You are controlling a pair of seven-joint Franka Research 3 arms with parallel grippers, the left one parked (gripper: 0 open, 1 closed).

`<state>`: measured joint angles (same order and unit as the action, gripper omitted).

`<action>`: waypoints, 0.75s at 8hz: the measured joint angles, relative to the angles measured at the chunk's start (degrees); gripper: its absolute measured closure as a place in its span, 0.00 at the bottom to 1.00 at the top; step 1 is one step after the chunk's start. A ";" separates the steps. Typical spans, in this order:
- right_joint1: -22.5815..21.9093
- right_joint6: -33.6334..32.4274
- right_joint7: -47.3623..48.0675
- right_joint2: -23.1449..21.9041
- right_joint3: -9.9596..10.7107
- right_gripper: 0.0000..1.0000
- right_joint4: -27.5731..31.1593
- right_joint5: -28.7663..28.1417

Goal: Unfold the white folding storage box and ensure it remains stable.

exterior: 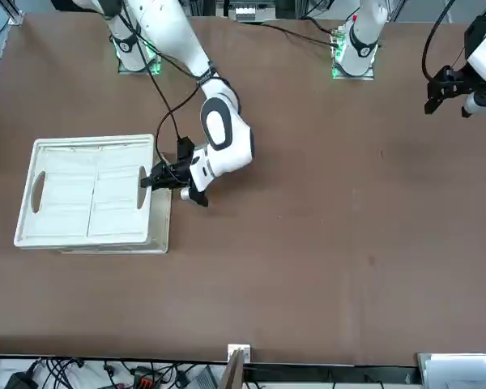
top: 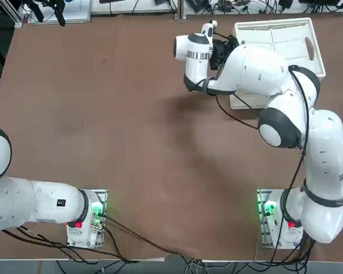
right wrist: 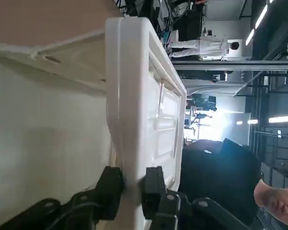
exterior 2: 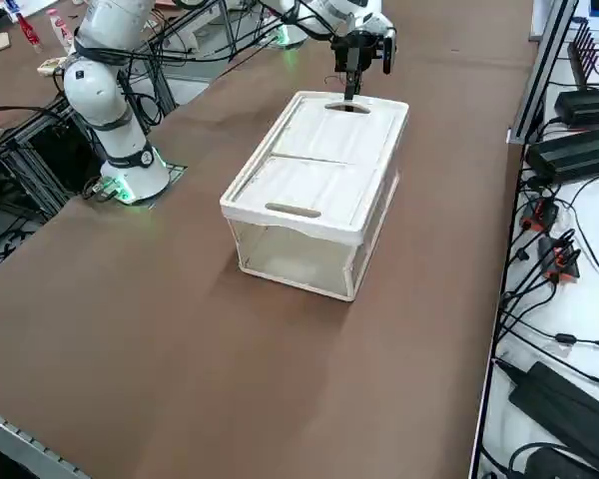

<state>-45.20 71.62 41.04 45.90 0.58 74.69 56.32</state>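
Observation:
The white folding storage box [exterior 2: 319, 170] stands as a boxy crate with its white rimmed top raised over see-through side walls. In the top view the box [top: 280, 40] sits at the far right of the table, partly under my right arm. My right gripper [exterior: 146, 180] is at the box's [exterior: 89, 194] short end beside an oval handle hole. The wrist view shows the gripper [right wrist: 133, 184] shut on the box's rim [right wrist: 134, 96], one black finger on each side. From the side, the gripper [exterior 2: 349, 92] reaches down onto the far end of the rim.
Brown table [top: 131, 142] spreads wide to the left of the box. Arm bases with green lights [top: 271, 217] stand at the near edge. Cables and black devices [exterior 2: 569, 150] lie beyond the table's right side. A person [right wrist: 278, 201] shows in the background of the wrist view.

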 joint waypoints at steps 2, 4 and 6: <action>-0.13 -0.55 1.24 0.07 0.00 0.74 0.00 0.00; -0.15 -0.69 1.84 0.07 0.00 0.74 0.00 0.00; -0.18 -0.88 1.91 0.08 0.00 0.74 0.00 0.00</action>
<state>-45.38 70.74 42.95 45.99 0.58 74.69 56.32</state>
